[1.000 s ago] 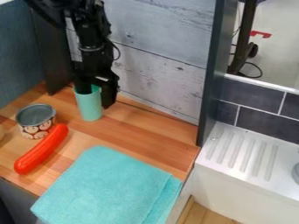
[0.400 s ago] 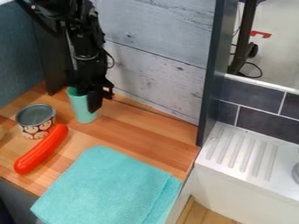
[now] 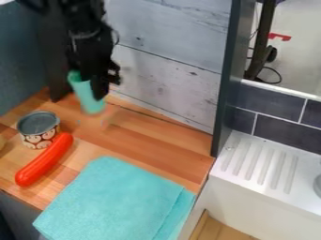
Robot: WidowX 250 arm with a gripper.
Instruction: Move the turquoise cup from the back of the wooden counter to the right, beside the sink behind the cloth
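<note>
Wooden counter bears towel, red sausage, can; near dark panel, tool clamps green cup.

Whitewashed plank wall, dark tiles, wood floor.

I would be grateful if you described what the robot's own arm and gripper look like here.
The arm is black, with a chunky, jointed body. A thin black cable curves out beside it. The gripper is black as well, and the nearer of its fingers is narrow and straight-sided. I cannot make out any markings.
</note>
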